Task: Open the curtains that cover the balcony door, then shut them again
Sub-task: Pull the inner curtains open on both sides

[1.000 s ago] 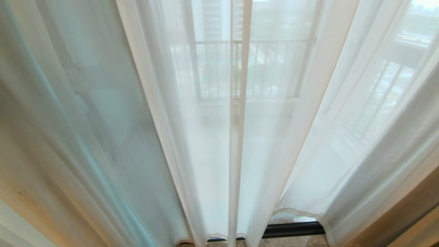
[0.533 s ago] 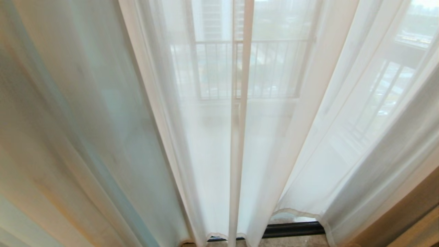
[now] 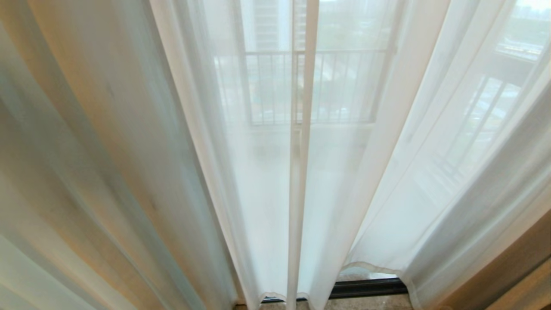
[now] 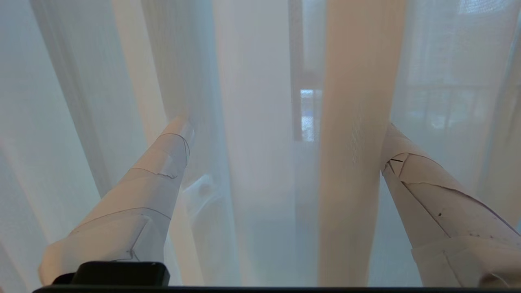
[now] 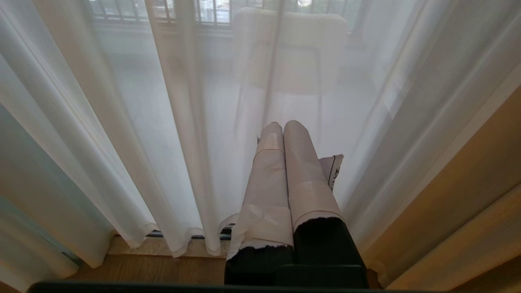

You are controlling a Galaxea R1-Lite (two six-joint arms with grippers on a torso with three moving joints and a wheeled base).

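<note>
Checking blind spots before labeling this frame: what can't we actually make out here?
- Balcony door: head view shows only a dark strip at the floor; the curtains veil the rest.
- Both arms: outside the head view.
- Left gripper: wide open in its wrist view; contact with the fabric unclear.
- Chair-like shape: right wrist view, blurred by sheer fabric.

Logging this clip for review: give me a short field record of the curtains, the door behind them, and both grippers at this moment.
curtains: sheer white curtains hang drawn across the glass, hemmed edges meeting at centre
balcony door: dark bottom track of the balcony door shows under the hems; railing visible through the fabric
left gripper: left gripper open, fingers spread with curtain folds between them, nothing pinched
right gripper: right gripper shut, empty, low by the curtains
beige drape: beige drape at far right
</note>
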